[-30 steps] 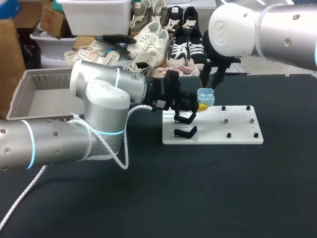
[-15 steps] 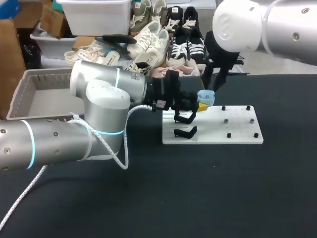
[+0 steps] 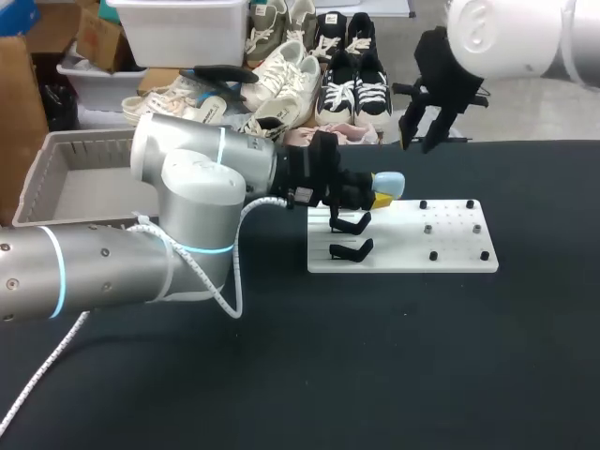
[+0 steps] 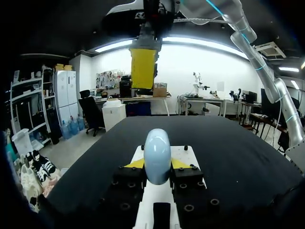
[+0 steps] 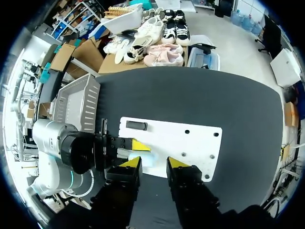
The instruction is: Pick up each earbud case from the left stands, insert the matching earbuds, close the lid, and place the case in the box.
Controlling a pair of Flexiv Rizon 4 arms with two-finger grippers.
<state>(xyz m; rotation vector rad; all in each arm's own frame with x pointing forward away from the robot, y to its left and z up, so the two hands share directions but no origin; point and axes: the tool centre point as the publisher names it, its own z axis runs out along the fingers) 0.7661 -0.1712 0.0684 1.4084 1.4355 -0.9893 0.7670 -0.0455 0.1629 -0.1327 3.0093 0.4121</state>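
A light blue earbud case (image 3: 389,182) with its lid down is held above the white stand board (image 3: 403,246), and my left gripper (image 3: 380,190) is shut on it. In the left wrist view the case (image 4: 157,155) sits upright between the yellow fingertips (image 4: 135,163). My right gripper (image 3: 423,141) hangs open and empty, high above the board's far edge and apart from the case. The right wrist view looks down past its own gripper (image 5: 153,164) onto the case (image 5: 144,159) and the board (image 5: 190,140). The grey box (image 3: 75,187) stands at the far left.
Two empty black stands (image 3: 351,223) (image 3: 350,249) sit on the board's left end, under the case. Several small black pegs (image 3: 432,254) dot its right half. The grey box (image 5: 78,102) lies beside my left arm, behind its elbow.
The case's lid, open a second ago, is now down. My right gripper has lifted off the case and drawn up and to the right. The left arm has stayed put.
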